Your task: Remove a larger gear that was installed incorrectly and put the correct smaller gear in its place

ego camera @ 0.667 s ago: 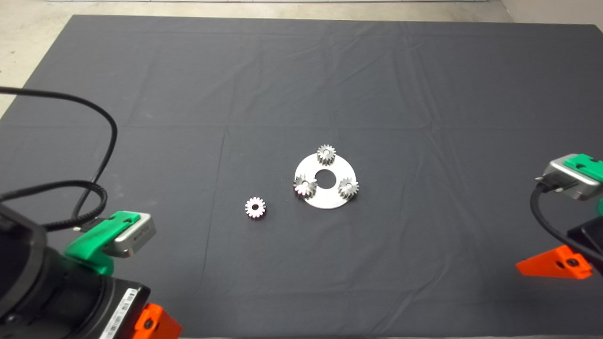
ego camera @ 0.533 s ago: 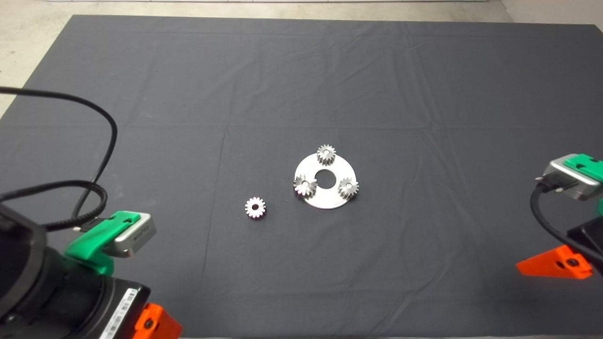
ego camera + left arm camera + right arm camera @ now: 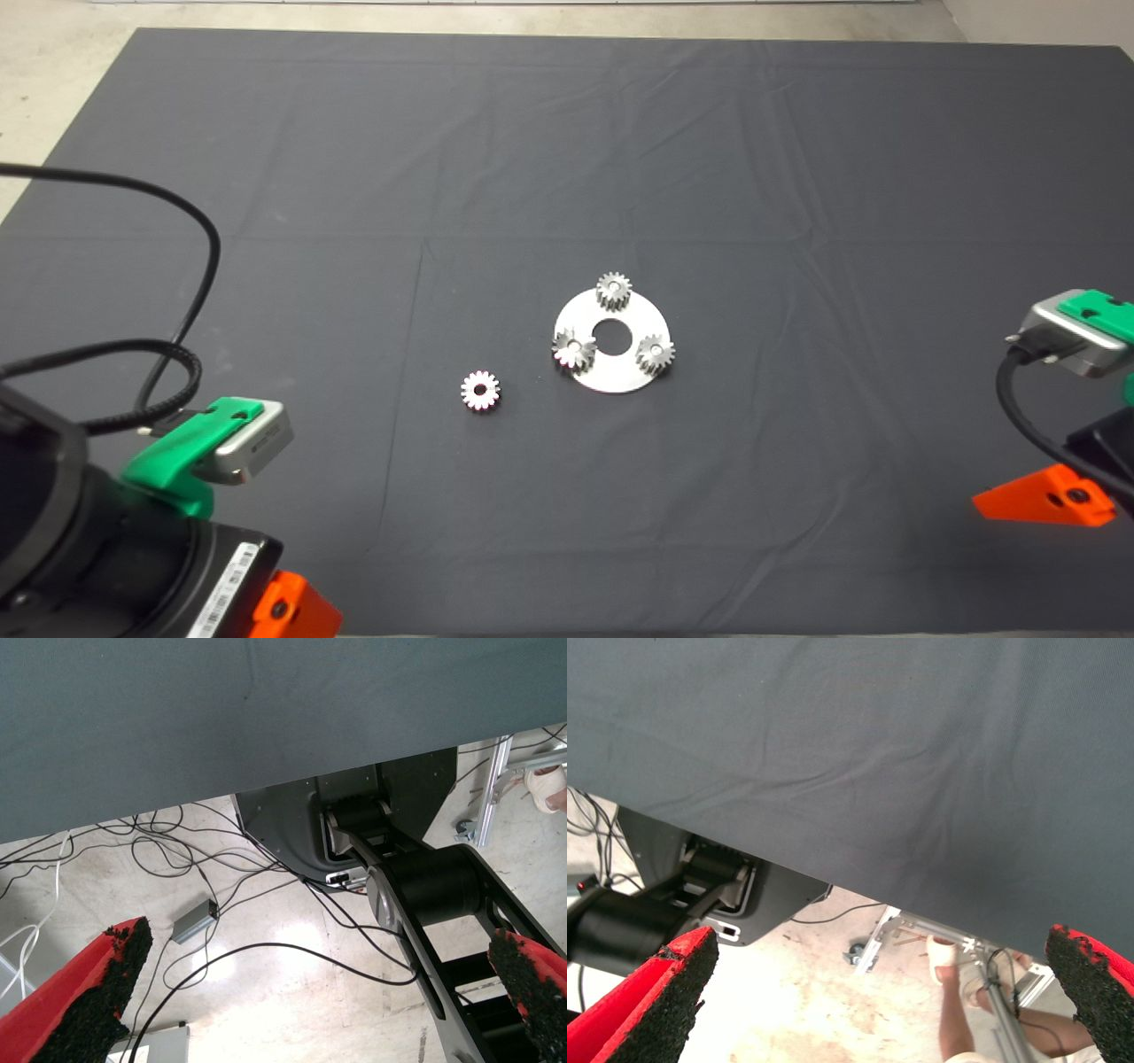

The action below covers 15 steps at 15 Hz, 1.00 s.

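Larger gear (image 3: 573,348): dull grey, sits on round plate (image 3: 611,377), on plate's rim twd the left arm, teeth slightly overhanging the edge. Same plate carries 2 more gears: far gear (image 3: 613,291) at rim away from robot, and right-side gear (image 3: 656,354) at rim twd the right arm. All 3 spaced around plate's centre hole, none touching another. Plate flat on dark mat (image 3: 567,133), roughly mid-mat.

Smaller gear (image 3: 480,390): bright silver-white, round centre hole, lies flat on mat off the plate, near it on the left-arm side and a bit nearer the robot. Not touching plate or larger gear.

Left gripper (image 3: 319,943): parked well away from plate, at mat's near edge; fingers spread wide, nothing btwn pads, touching nothing. Wrist view looks past mat edge to floor, cables, robot base.

Right gripper (image 3: 881,941): parked well away from plate on opposite side; fingers likewise spread wide, empty. Wrist view shows mat's edge, floor, a person's leg (image 3: 950,1014).

Count: 4 gears (3 on plate, 1 loose), 1 plate, 2 grippers.
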Available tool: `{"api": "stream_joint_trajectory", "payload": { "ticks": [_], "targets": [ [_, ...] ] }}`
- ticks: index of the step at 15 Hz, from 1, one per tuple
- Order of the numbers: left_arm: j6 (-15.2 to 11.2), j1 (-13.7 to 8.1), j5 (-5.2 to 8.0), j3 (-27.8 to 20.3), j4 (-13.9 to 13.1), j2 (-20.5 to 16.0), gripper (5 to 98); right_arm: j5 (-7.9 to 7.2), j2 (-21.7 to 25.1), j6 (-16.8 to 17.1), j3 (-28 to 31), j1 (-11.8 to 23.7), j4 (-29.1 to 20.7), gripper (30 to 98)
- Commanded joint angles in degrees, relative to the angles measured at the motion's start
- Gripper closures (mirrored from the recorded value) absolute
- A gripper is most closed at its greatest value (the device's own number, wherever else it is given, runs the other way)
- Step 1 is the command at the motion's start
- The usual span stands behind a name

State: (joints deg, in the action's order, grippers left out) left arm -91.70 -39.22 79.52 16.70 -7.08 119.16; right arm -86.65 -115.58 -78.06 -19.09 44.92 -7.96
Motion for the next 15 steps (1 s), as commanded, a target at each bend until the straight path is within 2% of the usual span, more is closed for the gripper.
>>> {"api": "stream_joint_trajectory", "payload": {
  "ticks": [1,3,6,8,11,15],
  "targets": [
    [-0.1,-0.4,0.37,-0.9,0.0,-0.2,6.0,0.52,-1.1,3.5,0.0,0.5,1.1,30.8],
    [-0.1,-0.4,0.37,-0.9,0.0,-0.2,6.0,0.78,-5.5,4.7,-0.4,0.5,2.0,30.8],
    [-0.1,-0.4,0.37,-0.9,0.0,-0.1,6.0,0.61,-15.3,4.3,-1.5,0.5,6.0,30.8],
    [-0.1,-0.4,0.37,-0.9,0.0,-0.1,6.0,0.87,-19.4,4.5,-5.7,0.3,8.0,30.8],
    [-0.1,-0.4,0.29,-0.9,0.0,-0.1,6.0,3.15,-25.6,4.8,-12.9,-4.4,13.2,30.8],
    [-0.1,-0.4,0.37,-0.9,0.0,-0.1,6.0,3.33,-32.8,4.7,-19.5,-13.5,22.5,30.8]
  ]
}}
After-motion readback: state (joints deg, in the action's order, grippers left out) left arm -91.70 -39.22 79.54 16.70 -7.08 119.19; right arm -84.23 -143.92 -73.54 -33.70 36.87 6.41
